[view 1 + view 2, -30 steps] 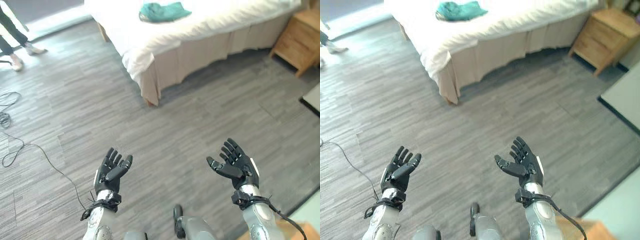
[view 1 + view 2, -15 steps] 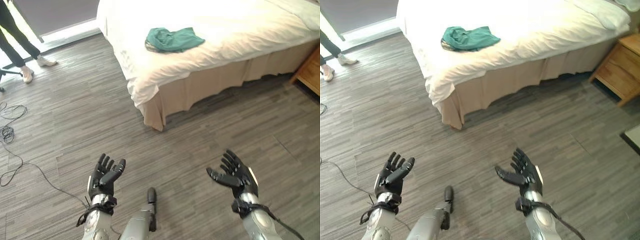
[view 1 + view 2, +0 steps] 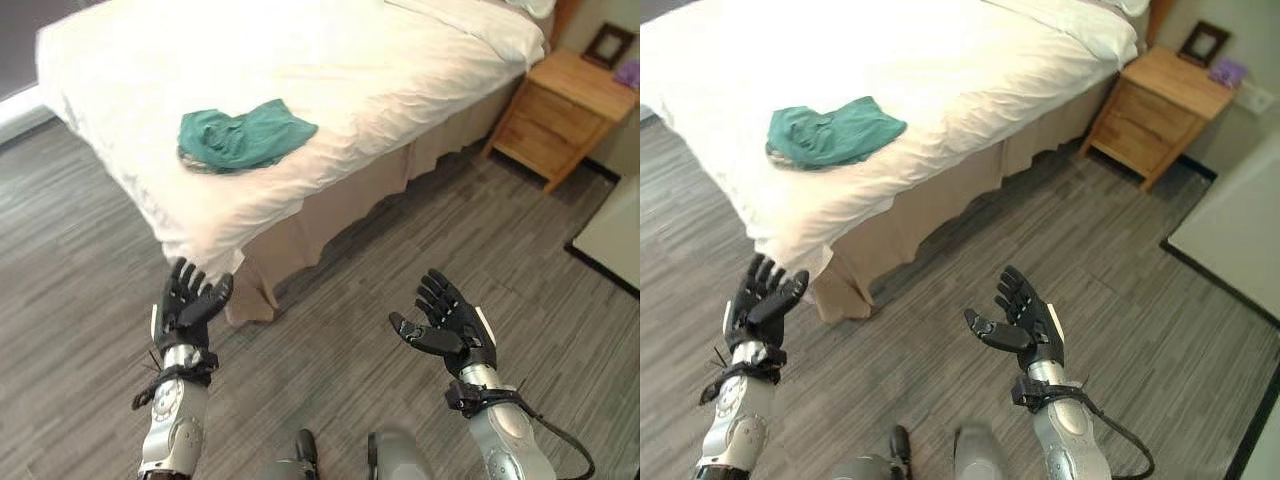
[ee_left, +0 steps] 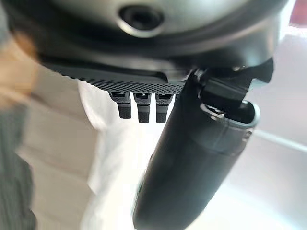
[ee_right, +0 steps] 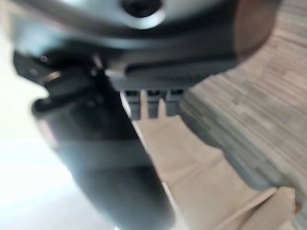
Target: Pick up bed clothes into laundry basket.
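Lying crumpled near the corner of the white bed (image 3: 400, 60), the green garment (image 3: 243, 135) is the thing I am after, and it rests well apart from both of my hands. I see my left hand (image 3: 186, 308) raised palm-inward with fingers spread wide and empty just in front of the bed's beige skirt (image 3: 330, 215), and my right hand (image 3: 450, 326) likewise wide and empty above the grey wood floor (image 3: 560, 330). A wooden nightstand (image 3: 550, 115) stands beside the bed's far end.
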### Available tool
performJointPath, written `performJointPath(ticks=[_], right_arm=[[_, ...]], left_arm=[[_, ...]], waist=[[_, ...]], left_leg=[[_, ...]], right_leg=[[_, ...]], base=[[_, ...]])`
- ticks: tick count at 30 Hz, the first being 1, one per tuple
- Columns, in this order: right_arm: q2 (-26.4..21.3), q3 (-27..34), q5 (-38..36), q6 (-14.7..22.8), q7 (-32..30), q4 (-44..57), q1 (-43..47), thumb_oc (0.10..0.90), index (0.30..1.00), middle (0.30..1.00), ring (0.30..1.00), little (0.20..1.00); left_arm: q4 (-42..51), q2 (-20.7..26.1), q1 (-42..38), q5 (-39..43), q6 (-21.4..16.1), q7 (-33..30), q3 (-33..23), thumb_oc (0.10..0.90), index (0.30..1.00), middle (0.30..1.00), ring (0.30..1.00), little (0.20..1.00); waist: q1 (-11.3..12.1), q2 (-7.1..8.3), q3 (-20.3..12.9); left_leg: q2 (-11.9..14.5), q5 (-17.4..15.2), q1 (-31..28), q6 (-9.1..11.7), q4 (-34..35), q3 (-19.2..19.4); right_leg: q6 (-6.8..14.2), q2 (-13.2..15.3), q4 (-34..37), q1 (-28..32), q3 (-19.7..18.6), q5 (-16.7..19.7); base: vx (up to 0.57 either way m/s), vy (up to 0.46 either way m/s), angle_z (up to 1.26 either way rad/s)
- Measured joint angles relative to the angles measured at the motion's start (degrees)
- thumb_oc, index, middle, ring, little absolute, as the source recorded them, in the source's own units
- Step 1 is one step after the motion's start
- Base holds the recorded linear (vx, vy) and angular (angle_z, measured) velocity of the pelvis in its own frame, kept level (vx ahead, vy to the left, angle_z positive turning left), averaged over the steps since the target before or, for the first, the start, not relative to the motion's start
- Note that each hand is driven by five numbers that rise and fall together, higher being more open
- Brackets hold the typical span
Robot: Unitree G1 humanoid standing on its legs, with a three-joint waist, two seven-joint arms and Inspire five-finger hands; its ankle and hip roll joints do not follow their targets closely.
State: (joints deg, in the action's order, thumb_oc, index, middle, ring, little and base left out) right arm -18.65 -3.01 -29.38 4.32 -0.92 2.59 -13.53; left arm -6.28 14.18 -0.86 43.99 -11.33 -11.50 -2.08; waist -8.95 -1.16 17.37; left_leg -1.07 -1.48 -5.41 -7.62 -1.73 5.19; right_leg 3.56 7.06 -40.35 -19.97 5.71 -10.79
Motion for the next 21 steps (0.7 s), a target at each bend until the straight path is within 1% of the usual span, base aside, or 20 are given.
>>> performJointPath(ticks=[1, 2, 3, 4, 5, 6, 7, 8, 9, 10, 11, 12, 13, 14, 15, 16, 18, 19, 20, 21], right_arm=[[-0.5, 0.0, 0.0, 0.0, 0.2, -0.2, -0.8, 0.800, 0.900, 0.900, 0.900, 0.900], [-0.3, -0.1, 0.0, 0.0, 0.3, -0.5, -1.3, 0.800, 0.900, 0.900, 0.900, 0.900], [-0.1, 0.0, -0.1, 0.0, 0.3, -0.6, -1.7, 0.800, 0.900, 0.900, 0.900, 0.900], [0.0, 0.0, -0.1, 0.0, 0.3, -0.7, -3.1, 0.800, 0.900, 0.900, 0.900, 0.900], [-0.5, 0.1, -0.1, 0.0, 0.4, -0.6, -4.3, 0.800, 0.900, 0.900, 0.900, 0.900], [-0.5, 1.1, -0.2, 0.2, 0.6, -0.5, -6.1, 0.800, 0.900, 0.900, 0.900, 0.900], [-0.6, 1.5, -0.2, 0.1, 0.4, -2.0, -5.5, 0.800, 0.900, 0.900, 0.900, 0.900], [-1.2, 1.6, -0.2, -0.1, 0.4, -3.7, -4.1, 0.800, 0.900, 0.900, 0.900, 0.900], [-1.8, 2.4, -0.2, 0.0, 0.4, -4.1, -1.6, 0.800, 0.900, 0.900, 0.900, 0.900], [-2.2, 2.6, -0.2, 0.0, 0.4, -4.3, 0.2, 0.800, 0.900, 0.900, 0.900, 0.900], [-2.5, 2.5, -0.2, -0.1, 0.4, -4.5, 2.0, 0.800, 0.900, 0.900, 0.900, 0.900], [-2.7, 2.6, -0.2, 0.1, 0.5, -4.4, 2.6, 0.800, 0.900, 0.900, 0.900, 0.900], [-2.6, 3.2, -0.2, 0.2, 0.5, -4.4, 3.2, 0.800, 0.900, 0.900, 0.900, 0.900], [-2.5, 3.2, -0.2, 0.8, 0.6, -5.1, 4.8, 0.800, 0.900, 0.900, 0.900, 0.900], [-2.7, 3.4, -0.6, 0.8, 0.8, -5.6, 6.9, 0.800, 0.900, 0.900, 0.900, 0.900], [-2.9, 3.3, -1.0, 1.4, 0.8, -5.5, 8.2, 0.800, 0.900, 0.900, 0.900, 0.900], [-4.4, 3.4, -1.1, 1.5, 0.7, -6.2, 9.6, 0.800, 0.900, 0.900, 0.900, 0.900], [-4.8, 3.5, -1.1, 1.5, 0.5, -6.2, 9.6, 0.800, 0.900, 0.900, 0.900, 0.900], [-5.3, 3.5, -1.1, 1.6, 0.5, -6.1, 9.6, 0.800, 0.900, 0.900, 0.900, 0.900], [-5.9, 3.6, -1.1, 2.1, 0.5, -6.2, 10.4, 0.800, 0.900, 0.900, 0.900, 0.900]], left_arm=[[0.0, -0.6, -0.1, -1.1, -0.5, 0.2, 0.6, 0.800, 0.900, 0.900, 0.900, 0.900], [-0.1, -0.8, -0.1, -1.8, -1.2, 0.4, 0.8, 0.800, 0.900, 0.900, 0.900, 0.900], [-0.3, -0.6, -0.3, -1.9, -1.4, 0.7, 0.8, 0.800, 0.900, 0.900, 0.900, 0.900], [-1.1, -0.9, 0.2, -1.9, -1.2, 1.5, 2.6, 0.800, 0.900, 0.900, 0.900, 0.900], [-1.3, -1.7, 1.7, -1.7, -1.3, 1.8, 3.7, 0.800, 0.900, 0.900, 0.900, 0.900], [-1.7, -2.1, 3.1, -1.6, -1.3, 2.1, 4.9, 0.800, 0.900, 0.900, 0.900, 0.900], [-2.4, -2.8, 3.7, -1.4, -0.8, 2.4, 6.1, 0.800, 0.900, 0.900, 0.900, 0.900], [-2.3, -3.2, 5.2, -1.4, 0.1, 2.6, 7.2, 0.800, 0.900, 0.900, 0.900, 0.900], [-2.2, -3.4, 6.4, -1.5, 0.7, 3.4, 7.8, 0.800, 0.900, 0.900, 0.900, 0.900], [-2.2, -3.3, 6.4, -1.5, 0.9, 3.5, 7.8, 0.800, 0.900, 0.900, 0.900, 0.900], [-2.2, -2.8, 6.1, -1.5, 1.1, 3.5, 7.6, 0.800, 0.900, 0.900, 0.900, 0.900], [-2.2, -2.4, 5.7, -1.5, 1.1, 3.5, 7.6, 0.800, 0.900, 0.900, 0.900, 0.900], [-2.1, -2.4, 5.1, -1.5, 1.1, 3.6, 7.5, 0.800, 0.900, 0.900, 0.900, 0.900], [-1.6, -1.9, 4.7, -1.6, 1.0, 3.7, 7.1, 0.800, 0.900, 0.900, 0.900, 0.900], [0.3, -1.1, 4.0, -1.6, 0.3, 3.8, 4.4, 0.800, 0.900, 0.900, 0.900, 0.900], [1.2, -0.4, 3.4, -1.7, 0.0, 3.8, 2.9, 0.800, 0.900, 0.900, 0.900, 0.900], [2.4, 3.9, 0.5, -2.0, 0.0, 3.0, 0.5, 0.800, 0.900, 0.900, 0.900, 0.900], [2.4, 5.9, -0.6, -2.0, -0.1, 2.7, -0.3, 0.800, 0.900, 0.900, 0.900, 0.900], [2.4, 8.2, -1.4, -2.0, -0.4, 2.1, -1.5, 0.800, 0.900, 0.900, 0.900, 0.900], [2.5, 11.4, -2.1, -2.3, -2.5, 1.7, -4.1, 0.800, 0.900, 0.900, 0.900, 0.900]], waist=[[-0.9, -0.87, 0.0], [-1.5, -0.79, 0.0], [-1.5, 0.17, 0.1], [-2.0, 3.33, -0.2], [-2.4, 3.34, -1.4], [-3.3, 3.47, -3.0], [-3.0, 3.12, -2.9], [-2.8, 2.07, -3.2], [-2.2, 1.29, -2.9], [-1.6, 0.50, -2.6], [-1.4, 0.45, -2.6], [-1.6, 0.48, -2.6], [-1.5, 0.55, -2.6], [-1.0, 0.80, -2.6], [-0.6, 2.03, -2.6], [0.3, 2.17, -2.6], [1.1, 3.17, -1.9], [1.6, 3.78, -1.7], [2.0, 4.28, -1.9], [1.8, 3.28, -2.1]], left_leg=[[1.3, -3.6, -1.3, -0.6, 0.1, -2.6], [2.4, -4.7, -2.1, 1.1, 0.0, -3.1], [2.4, -3.7, -2.8, 3.2, 0.1, -2.8], [1.2, -3.8, -6.0, 5.6, 0.2, -2.2], [1.6, -7.0, -7.3, 4.1, 0.7, -3.9], [2.0, -9.4, -8.6, 6.9, 0.7, -5.3], [2.8, -9.7, -10.1, 7.8, 0.9, -5.6], [4.5, -9.6, -10.6, 8.4, 0.3, -4.6], [5.3, -9.0, -10.5, 9.4, 0.1, -3.3], [5.5, -8.5, -10.2, 9.8, -0.2, -2.5], [6.3, -6.6, -10.1, 12.4, -1.6, -1.7], [7.0, -5.8, -10.4, 13.7, -3.5, -3.2], [7.1, -6.3, -9.8, 14.0, -5.6, -3.3], [7.1, -4.2, -8.6, 15.2, -10.1, -3.5], [7.5, -4.8, -0.1, 16.9, -28.1, -1.5], [7.1, -4.2, 3.2, 17.2, -32.3, -1.6], [8.6, -5.8, 9.7, 15.1, -37.6, 1.8], [9.6, -6.4, 10.5, 13.9, -34.8, 4.7], [10.6, -6.3, 10.4, 13.5, -26.4, 7.3], [10.5, -4.4, 11.2, 14.7, -16.1, 6.5]], right_leg=[[1.3, -3.0, 9.1, -0.3, -1.1, 0.8], [2.1, -5.4, 20.1, -0.2, -3.7, 1.9], [2.9, -5.7, 27.2, 0.0, -5.2, 3.4], [2.3, -4.6, 30.5, -0.6, -5.2, 7.2], [2.4, -4.9, 30.6, -0.6, -6.4, 7.5], [4.0, -4.9, 31.6, 0.7, -7.8, 7.7], [2.5, -5.7, 30.2, 1.4, -6.7, 12.3], [1.4, -6.3, 29.0, 1.6, -4.1, 13.5], [-7.4, -8.2, 28.2, 3.1, -2.7, 16.3], [-7.7, -9.2, 27.6, 3.7, -1.8, 15.2], [-8.5, -9.7, 25.9, 4.1, -1.1, 13.8], [-9.0, -10.0, 25.2, 5.6, -0.6, 12.5], [-8.9, -10.0, 25.3, 6.7, -0.6, 12.3], [-8.0, -10.2, 25.8, 8.3, 0.0, 9.5], [-10.2, -9.2, 27.4, 10.8, -0.1, 10.5], [-11.2, -9.1, 28.1, 11.8, -0.5, 9.7], [-12.0, -9.0, 32.9, 16.1, -0.9, 10.4], [-11.6, -8.8, 35.2, 18.3, -0.9, 11.0], [-11.3, -8.6, 38.0, 21.1, -1.0, 11.7], [-10.7, -8.9, 40.3, 24.1, -0.2, 12.0]], base=[[0.53, -0.005, 0.53], [0.12, -0.007, 0.33], [0.39, -0.024, 0.53], [0.39, -0.037, 0.58], [0.47, -0.065, 0.89], [0.21, -0.048, 0.80], [0.17, -0.057, 0.75], [0.24, -0.117, 0.49], [0.34, -0.179, 0.27], [0.26, -0.148, 0.21], [0.31, -0.226, 0.24], [0.26, -0.245, 0.38], [0.25, -0.248, 0.46], [0.11, -0.221, 0.31], [0.13, -0.184, 0.22], [0.20, -0.178, 0.14], [0.16, 0.000, 0.11], [0.14, 0.042, 0.04], [0.17, 0.077, -0.15], [0.22, 0.110, -0.22]])
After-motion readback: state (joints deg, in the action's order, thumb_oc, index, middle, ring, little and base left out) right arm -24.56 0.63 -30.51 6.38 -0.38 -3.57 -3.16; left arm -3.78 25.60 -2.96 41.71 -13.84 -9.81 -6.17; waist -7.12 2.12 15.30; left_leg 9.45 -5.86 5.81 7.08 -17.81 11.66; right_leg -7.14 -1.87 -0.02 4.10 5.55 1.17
